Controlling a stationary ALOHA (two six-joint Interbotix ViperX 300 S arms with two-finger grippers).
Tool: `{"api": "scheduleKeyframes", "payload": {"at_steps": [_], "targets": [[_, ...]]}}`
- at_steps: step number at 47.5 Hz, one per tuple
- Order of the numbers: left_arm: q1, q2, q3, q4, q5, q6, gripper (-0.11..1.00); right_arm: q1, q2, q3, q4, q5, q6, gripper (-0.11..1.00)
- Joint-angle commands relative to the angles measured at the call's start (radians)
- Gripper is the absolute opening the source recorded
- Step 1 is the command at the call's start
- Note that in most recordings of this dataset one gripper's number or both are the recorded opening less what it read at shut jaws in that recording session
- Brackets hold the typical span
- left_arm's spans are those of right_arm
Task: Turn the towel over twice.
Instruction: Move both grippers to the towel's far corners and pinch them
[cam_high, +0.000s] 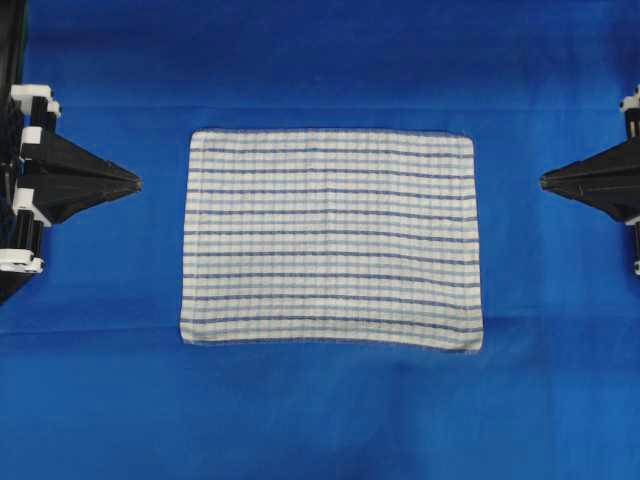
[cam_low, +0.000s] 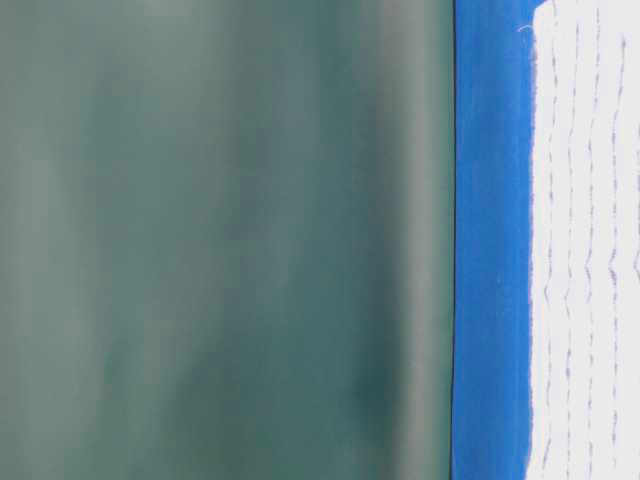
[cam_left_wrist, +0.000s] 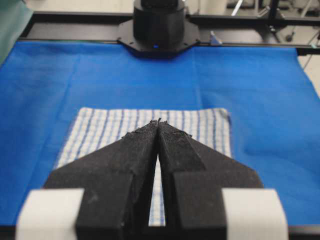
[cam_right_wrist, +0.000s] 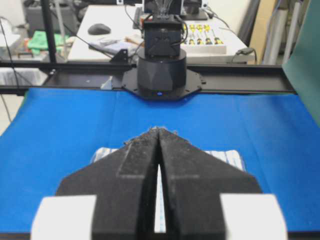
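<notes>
Currently both pincers, left gripper and right gripper, are closed, empty, beside the flat towel.

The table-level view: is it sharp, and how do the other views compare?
Table-level view: soft, the towel overexposed, its stripes faint. Overhead view: even light, stripes crisp. Left wrist view: the shut left hand near the lens slightly blurred, towel behind sharper.

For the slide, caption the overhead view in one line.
Striped towel lies flat on the blue tablecloth, left tool and right tool shut and clear of its sides.
</notes>
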Motion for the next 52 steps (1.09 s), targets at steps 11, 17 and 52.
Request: {"api": "scheduleKeyframes", "payload": {"at_steps": [11, 17, 52], "targets": [[0.063, 0.041, -0.014, -0.018, 0.018, 0.014, 0.0, -0.092, 0.066, -0.038, 0.002, 0.081, 0.005, 0.0], [0.117, 0.095, -0.005, -0.018, 0.025, 0.018, 0.0, -0.167, 0.12, -0.034, 0.006, 0.115, 0.011, 0.0], [0.377, 0.635, 0.028, -0.018, -0.13, 0.017, 0.89, -0.397, 0.753, -0.133, 0.003, 0.115, 0.049, 0.61]]}}
